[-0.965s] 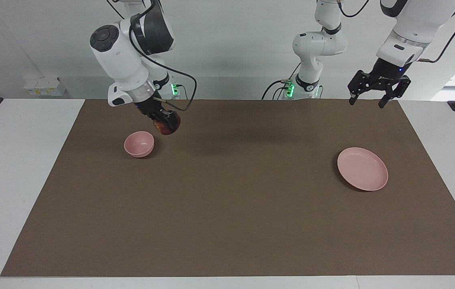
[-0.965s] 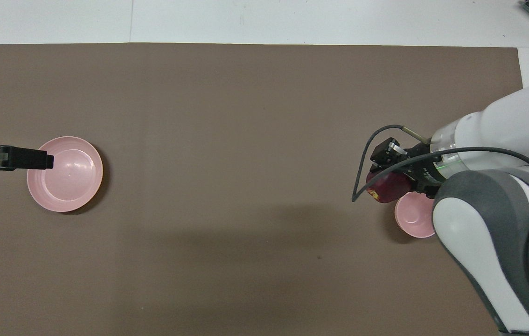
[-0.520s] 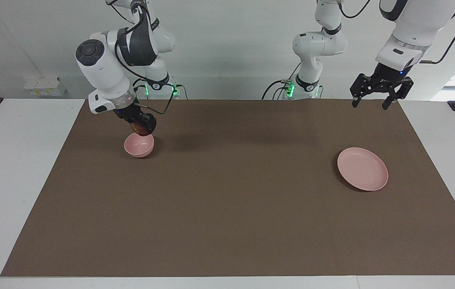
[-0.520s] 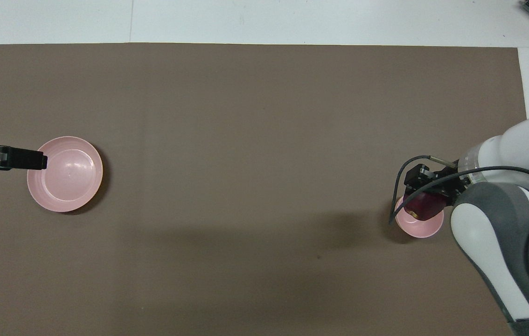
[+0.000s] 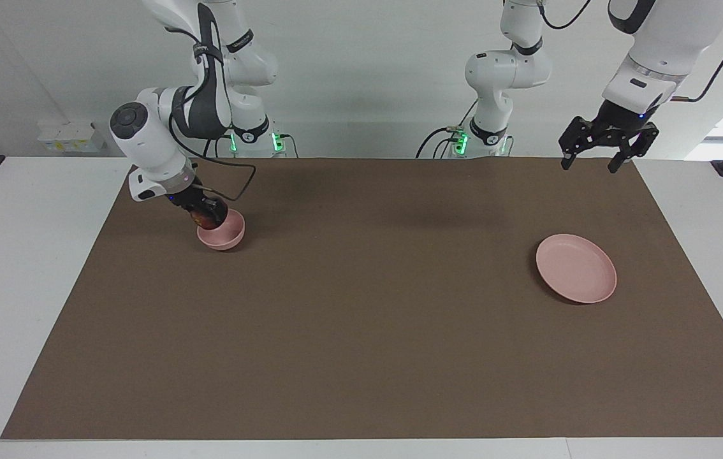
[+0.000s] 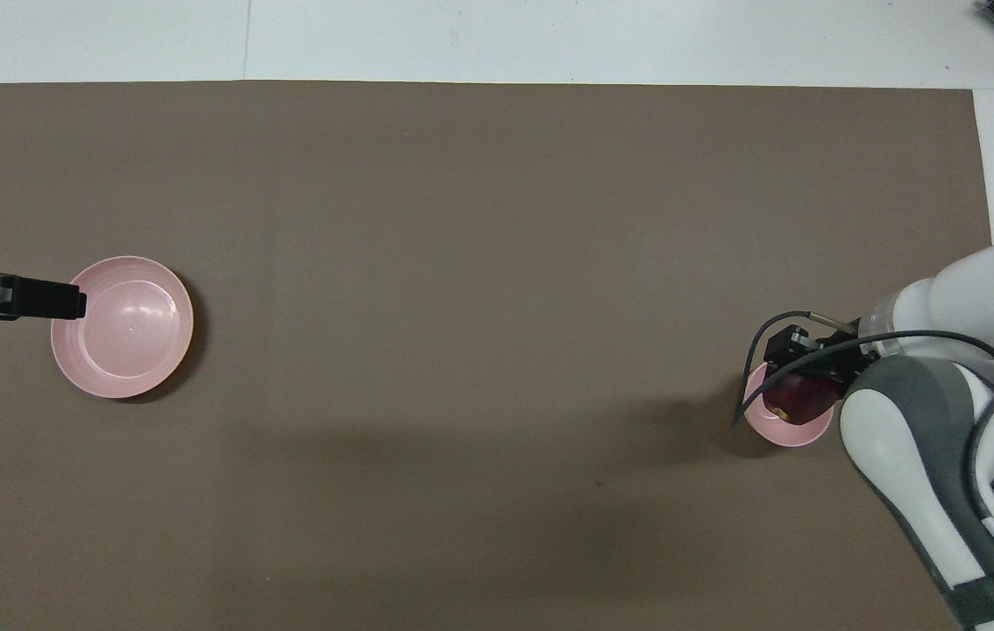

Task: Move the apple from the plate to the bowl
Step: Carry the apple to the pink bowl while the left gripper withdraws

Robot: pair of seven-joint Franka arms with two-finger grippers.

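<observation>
Right gripper is just above the bowl, fingers clamped on the apple — lowered from higher above the rim half a second ago, so release drops it little. Left gripper waits, fingers spread, over the counter's edge near the bare plate — unchanged.

The small deep pink bowl stands on the brown table mat toward the right arm's end. The right gripper reaches over it with the dark red apple, which seems just above the rim. The flat wide pink plate lies well apart, toward the left arm's end. The left gripper waits in the air over the mat's edge there.
</observation>
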